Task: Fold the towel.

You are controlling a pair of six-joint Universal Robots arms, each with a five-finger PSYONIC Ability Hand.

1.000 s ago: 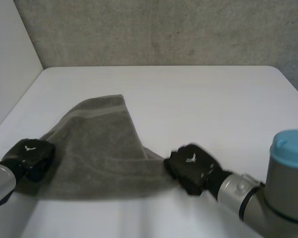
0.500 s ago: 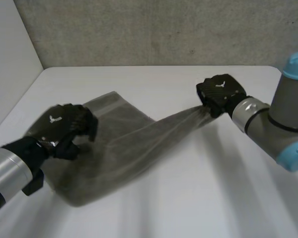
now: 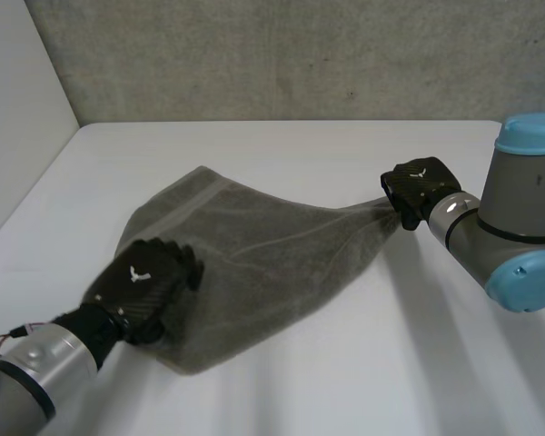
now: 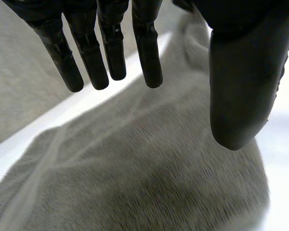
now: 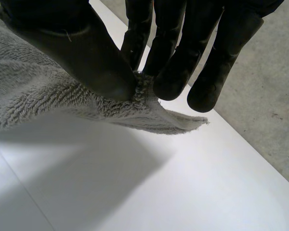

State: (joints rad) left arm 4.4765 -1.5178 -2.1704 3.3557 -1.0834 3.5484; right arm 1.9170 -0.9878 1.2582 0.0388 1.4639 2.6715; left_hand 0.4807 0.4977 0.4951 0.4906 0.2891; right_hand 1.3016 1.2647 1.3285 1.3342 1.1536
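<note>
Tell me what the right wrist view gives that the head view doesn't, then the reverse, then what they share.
Right wrist view: the grip up close. The right hand pinches a corner of the towel between its thumb and fingers. The corner's tip pokes out past them, above the table.
Head view: the whole layout. The towel stretches from that pinched corner to the left hand, which sits over its near end with its fingers straight.
Both: the right hand, the grey towel and the white table.
</note>
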